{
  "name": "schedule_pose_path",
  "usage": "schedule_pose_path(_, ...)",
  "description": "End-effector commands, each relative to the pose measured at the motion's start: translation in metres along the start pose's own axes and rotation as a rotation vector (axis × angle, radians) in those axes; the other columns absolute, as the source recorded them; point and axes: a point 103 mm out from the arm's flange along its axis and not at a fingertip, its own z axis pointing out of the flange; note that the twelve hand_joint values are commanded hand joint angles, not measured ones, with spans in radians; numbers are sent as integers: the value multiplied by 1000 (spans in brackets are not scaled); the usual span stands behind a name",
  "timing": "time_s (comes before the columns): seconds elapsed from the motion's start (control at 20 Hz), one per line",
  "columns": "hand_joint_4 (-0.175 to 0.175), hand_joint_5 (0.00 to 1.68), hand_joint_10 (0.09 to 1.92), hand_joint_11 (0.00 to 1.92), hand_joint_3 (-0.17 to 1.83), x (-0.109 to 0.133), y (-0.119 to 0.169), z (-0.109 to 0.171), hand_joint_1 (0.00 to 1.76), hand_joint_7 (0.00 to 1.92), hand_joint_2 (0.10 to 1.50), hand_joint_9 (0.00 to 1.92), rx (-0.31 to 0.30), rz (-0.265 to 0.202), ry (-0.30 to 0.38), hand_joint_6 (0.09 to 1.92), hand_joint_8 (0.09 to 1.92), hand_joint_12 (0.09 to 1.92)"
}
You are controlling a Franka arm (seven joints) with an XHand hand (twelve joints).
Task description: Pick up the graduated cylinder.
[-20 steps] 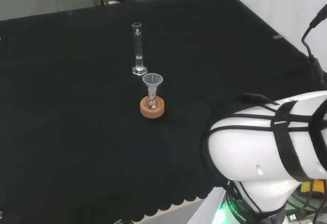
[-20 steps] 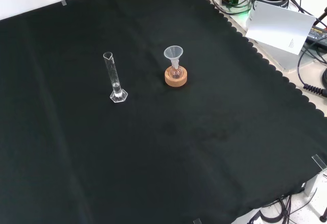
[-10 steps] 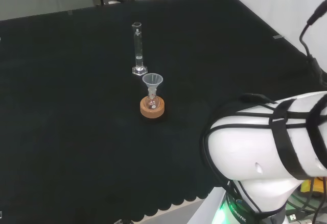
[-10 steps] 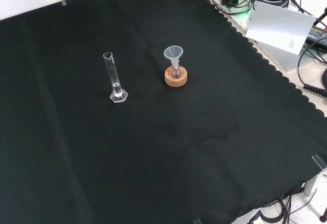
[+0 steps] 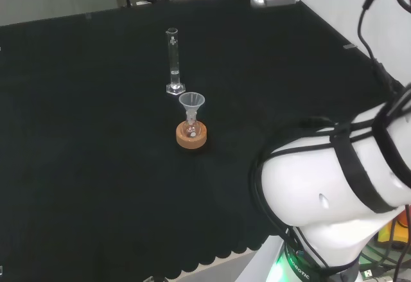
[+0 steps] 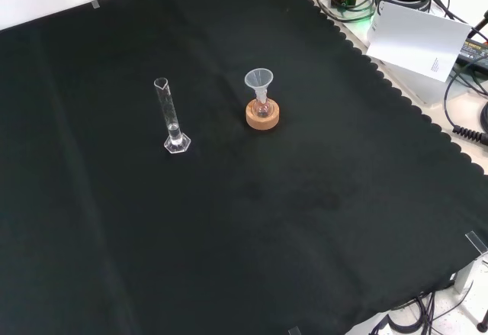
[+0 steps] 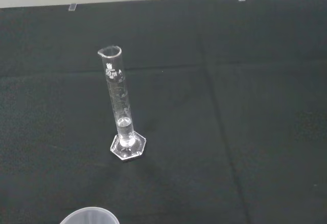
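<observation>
Front view, left to right: graduated cylinder [image 6: 171,117] standing upright on black cloth [image 6: 229,236], toward bench middle, nothing touching it. Funnel [image 6: 258,81] sitting in small flask on cork ring [image 6: 262,116], near cylinder, apart. Arm link [image 5: 334,185] looming at bench's near edge in head view. Fingers: cannot tell.

Even, bright overhead light, matte black cloth [image 6: 305,220] soaking it up with barely any shadows, small glints on the graduated cylinder [image 7: 121,113], funnel rim [image 7: 90,216] blurred close in wrist view
</observation>
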Motion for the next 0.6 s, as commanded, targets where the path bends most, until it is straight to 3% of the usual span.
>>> schedule_pose_path(0.05,-44,224,87,113,-61,-27,83,67,375,63,1248,515,-9,-70,110,87,473,1384)
schedule_pose_path(0.2,-43,235,153,120,-86,-26,107,96,429,58,1229,492,17,-103,134,87,535,1382)
schedule_pose_path(0.4,-42,246,547,127,-150,-23,125,128,486,50,1226,340,43,-141,168,87,589,1383)
schedule_pose_path(0.6,-43,253,656,179,-174,-16,138,154,525,78,1217,351,55,-180,198,87,611,1373)
